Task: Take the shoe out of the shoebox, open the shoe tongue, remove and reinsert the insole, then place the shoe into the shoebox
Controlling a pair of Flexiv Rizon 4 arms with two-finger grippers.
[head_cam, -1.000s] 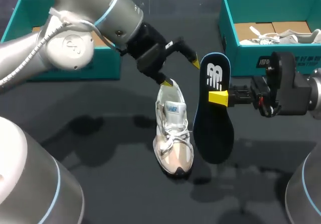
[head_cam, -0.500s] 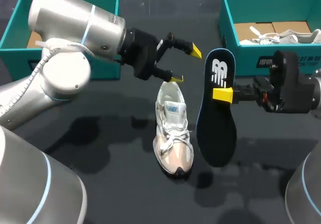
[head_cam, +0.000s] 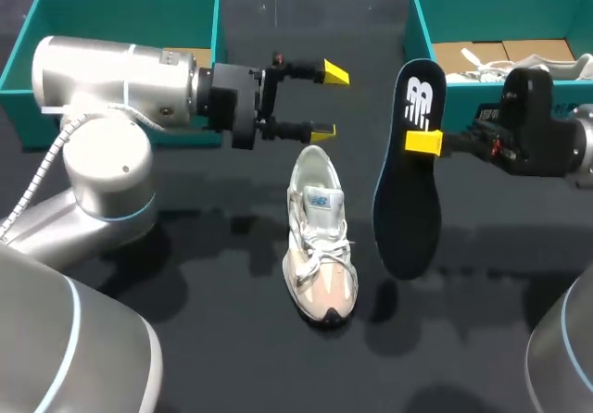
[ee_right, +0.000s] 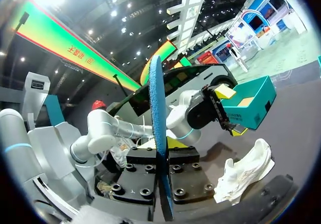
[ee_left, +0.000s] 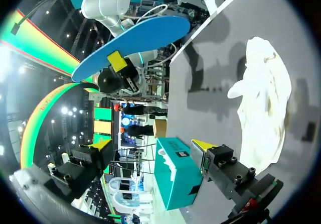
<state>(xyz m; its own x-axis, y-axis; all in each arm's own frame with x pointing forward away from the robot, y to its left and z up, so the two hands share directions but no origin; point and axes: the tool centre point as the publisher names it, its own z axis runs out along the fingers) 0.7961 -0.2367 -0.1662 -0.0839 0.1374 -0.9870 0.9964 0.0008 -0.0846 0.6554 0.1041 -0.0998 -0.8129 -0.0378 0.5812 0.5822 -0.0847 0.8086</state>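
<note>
One shoe [head_cam: 320, 242] lies unheld mid-table, so your reinsertion could shove it over. Right of it, your right gripper [head_cam: 422, 142] pinches the hanging insole [head_cam: 408, 200]; it may swing. Farther, your left gripper [head_cam: 329, 103] hovers spread, gripping nothing.

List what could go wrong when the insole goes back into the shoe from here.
1. The right claw pinches the insole near one end; the long free part may swing or buckle at the opening of the shoe.
2. The left claw is open and off the shoe, which stands loose on the table; pushing in could shove it.
</note>
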